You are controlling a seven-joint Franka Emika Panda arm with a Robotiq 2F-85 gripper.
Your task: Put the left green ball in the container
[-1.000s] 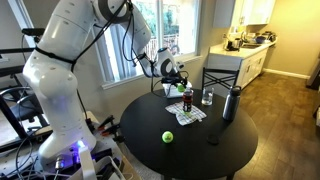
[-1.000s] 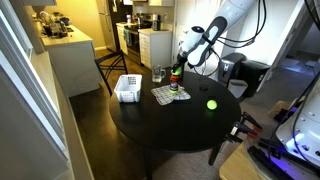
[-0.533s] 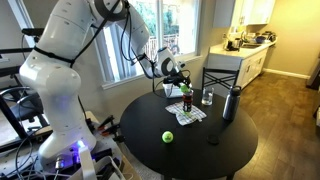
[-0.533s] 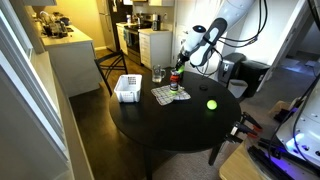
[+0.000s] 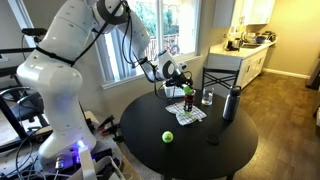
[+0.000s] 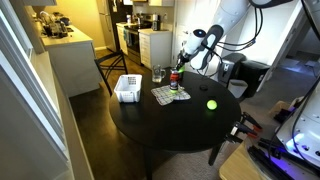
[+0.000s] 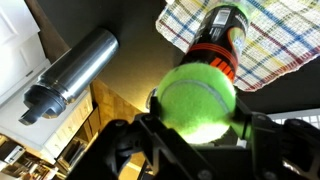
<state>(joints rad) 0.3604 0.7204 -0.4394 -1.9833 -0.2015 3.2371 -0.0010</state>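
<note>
**Exterior view, window behind the arm.**
- Gripper [image 5: 173, 72]: hangs above the dark red can [image 5: 187, 100], clear of its top. A green ball shows between its fingers.
- Second green ball [image 5: 168, 137]: loose on the round black table [image 5: 225, 150], well apart from the can, toward the near edge.
- Glass [image 5: 208, 97] and dark flask [image 5: 231, 103]: upright beyond the can.
- Basket: white, behind the can.

**Exterior view, kitchen behind.**
- Gripper [image 6: 183, 62]: above the can [image 6: 175, 82], which stands on a checked cloth [image 6: 168, 96].
- Basket [image 6: 127, 88]: white and slatted, to the left of the can, at the table's [image 6: 170, 125] rim.
- Second ball [image 6: 211, 104]: on the can's opposite side, well apart.

**Wrist view.**
- Left green ball [image 7: 195, 98]: clamped between the fingers [image 7: 150, 104], which are closed only to the ball's width.
- Can [image 7: 218, 45]: just beyond the ball.
- Flask [image 7: 70, 68]: off to the side.

**Step in hand (judged): lining the ball up over the can.**
- Travel at a height that clears the can and the glass.
- Centre over the can and lower close to its top before opening. The top is narrow and a round ball may roll off.

**Edges and room.**
- The basket sits at the rim, so an overshoot would drop the ball to the floor.
- The air above the glass looks free.
</note>
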